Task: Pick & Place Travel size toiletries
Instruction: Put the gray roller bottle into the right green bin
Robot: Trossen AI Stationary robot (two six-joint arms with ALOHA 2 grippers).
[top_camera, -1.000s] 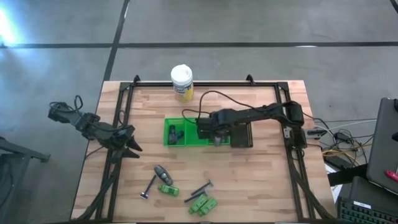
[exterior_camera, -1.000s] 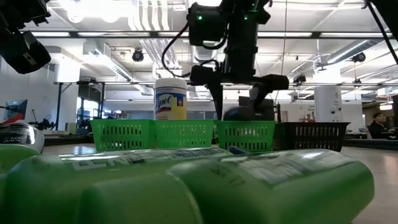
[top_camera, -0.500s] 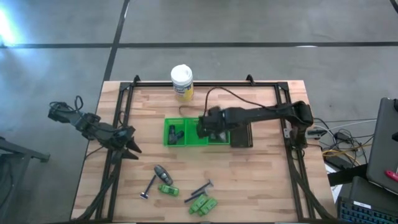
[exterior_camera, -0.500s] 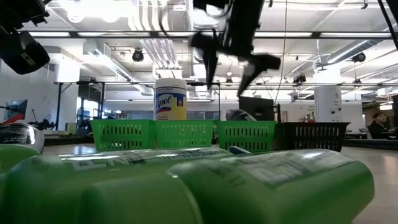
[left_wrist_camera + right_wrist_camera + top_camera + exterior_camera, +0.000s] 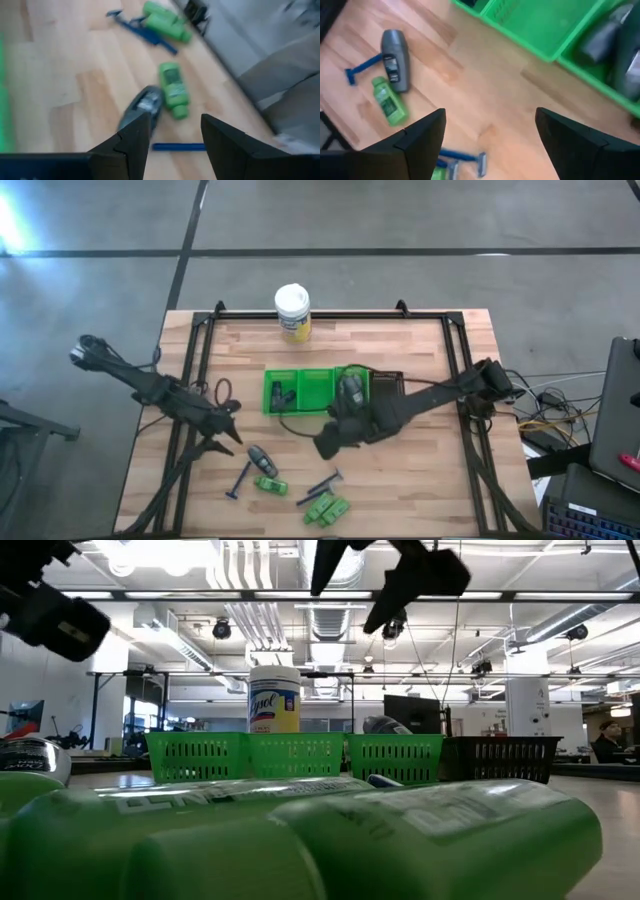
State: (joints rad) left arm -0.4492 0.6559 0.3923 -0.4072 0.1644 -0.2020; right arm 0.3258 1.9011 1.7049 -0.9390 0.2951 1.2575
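High view, setting: grey concrete floor around a wooden table (image 5: 420, 470) with a black frame.
High view, toiletries: loose near the front edge, a grey bottle (image 5: 262, 458), a green bottle (image 5: 270, 485), three blue razors (image 5: 239, 480), a green pair (image 5: 326, 507); more already in the green tray (image 5: 312, 376) at mid-table.
High view, grippers: right gripper (image 5: 330, 442) above bare wood in front of the tray; left gripper (image 5: 226, 434) toward the left edge, near the grey bottle.
Low view: green bottles (image 5: 300, 840) huge in the foreground; white-lidded jar (image 5: 274, 700) behind the tray.
Left wrist view: fingers (image 5: 135, 137) parted, empty, over the grey bottle.
Right wrist view: fingers (image 5: 422, 137) spread wide, empty.
Handling: probably light, stiff, slick and prone to rolling; best pinched across mid-body, the razors across the handle.
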